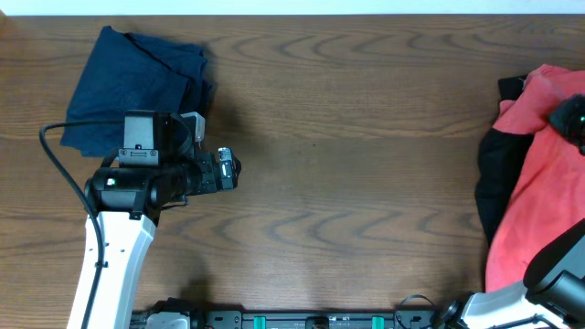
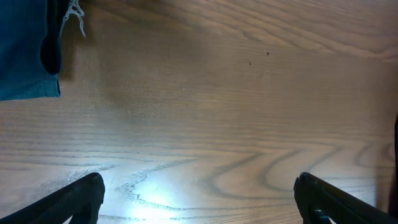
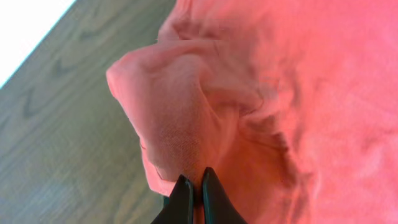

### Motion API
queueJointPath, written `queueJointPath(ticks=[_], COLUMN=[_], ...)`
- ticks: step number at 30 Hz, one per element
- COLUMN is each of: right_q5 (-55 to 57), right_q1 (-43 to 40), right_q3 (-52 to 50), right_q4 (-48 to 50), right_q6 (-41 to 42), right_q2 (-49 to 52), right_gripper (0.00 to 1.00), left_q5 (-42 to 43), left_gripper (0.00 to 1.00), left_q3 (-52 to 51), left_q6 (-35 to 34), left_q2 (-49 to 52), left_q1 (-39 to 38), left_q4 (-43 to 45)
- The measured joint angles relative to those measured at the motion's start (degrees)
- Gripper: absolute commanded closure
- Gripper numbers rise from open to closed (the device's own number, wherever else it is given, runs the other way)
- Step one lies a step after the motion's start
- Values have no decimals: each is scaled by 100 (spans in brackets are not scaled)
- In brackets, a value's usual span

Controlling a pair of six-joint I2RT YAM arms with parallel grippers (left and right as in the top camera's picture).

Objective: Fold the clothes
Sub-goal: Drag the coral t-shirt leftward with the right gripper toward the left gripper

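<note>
The coral-red T-shirt lies crumpled at the table's right edge. Its long axis runs from the far side toward the near side, and a black garment shows along its left. The right gripper is pinched tight on a raised fold of the shirt. Well apart, at far left, a navy garment lies bunched. Near it the left gripper hangs spread wide over the bare wooden table.

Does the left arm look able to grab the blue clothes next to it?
Probably yes. The left pincer is open over bare table, and the navy garment lies close beside it with nothing between.
</note>
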Motion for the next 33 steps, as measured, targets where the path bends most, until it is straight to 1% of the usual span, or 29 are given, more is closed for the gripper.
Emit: queueJointPath(ticks=[3, 6, 9, 12, 15, 18, 20, 22, 23, 24, 25, 26, 28, 29, 31, 33], right_q5=[-70, -426, -1231, -1919, -2312, -2540, -2612, -2568, -2507, -2396, -2288, -2179, -1860, -1777, -1432, -1228], right_q1=[-2, -2, 17, 160, 619, 1543, 2402, 3401, 3866, 4400, 4848, 5237, 6061, 6269, 6660, 6666], right_q3=[0, 2, 136, 549, 1093, 1565, 1753, 1845, 1851, 1851, 1843, 1838, 1823, 1805, 1764, 1759], right_q4=[-24, -31, -90, -127, -232, -284, -323, -577, -739, -925, -1043, -1113, -1158, -1161, -1196, -1233], right_q6=[-17, -39, -46, 42, 120, 142, 142, 164, 175, 192, 197, 164, 111, 122, 90, 98], right_q2=[13, 13, 4, -114, -492, -994, -1274, -1436, -1451, -1423, -1355, -1272, -1021, -949, -841, -848], right_gripper=[99, 99, 99, 99, 99, 99, 98, 89, 79, 58, 45, 36, 24, 20, 17, 16], left_q5=[2, 0, 0, 0, -2, -4, -7, -44, -85, -131, -210, -249, -352, -382, -420, -461], left_gripper=[2, 2, 1, 1, 1, 2, 2, 2, 2, 2, 2, 2, 2, 2, 2, 2], left_q3=[0, 0, 9, 107, 422, 909, 1222, 1478, 1587, 1670, 1757, 1810, 1871, 1882, 1884, 1886], left_q6=[0, -2, -2, -22, -39, -42, -42, -42, -39, -39, -35, -31, -7, 11, 50, 94], left_q2=[0, -2, -2, -9, -66, -205, -348, -501, -575, -649, -728, -791, -911, -962, -1056, -1113], left_q1=[0, 0, 0, 4, 79, 260, 409, 555, 625, 693, 765, 820, 914, 942, 960, 957], left_q4=[22, 101, 116, 87, 57, -26, -63, -140, -199, -251, -317, -352, -372, -372, -385, -411])
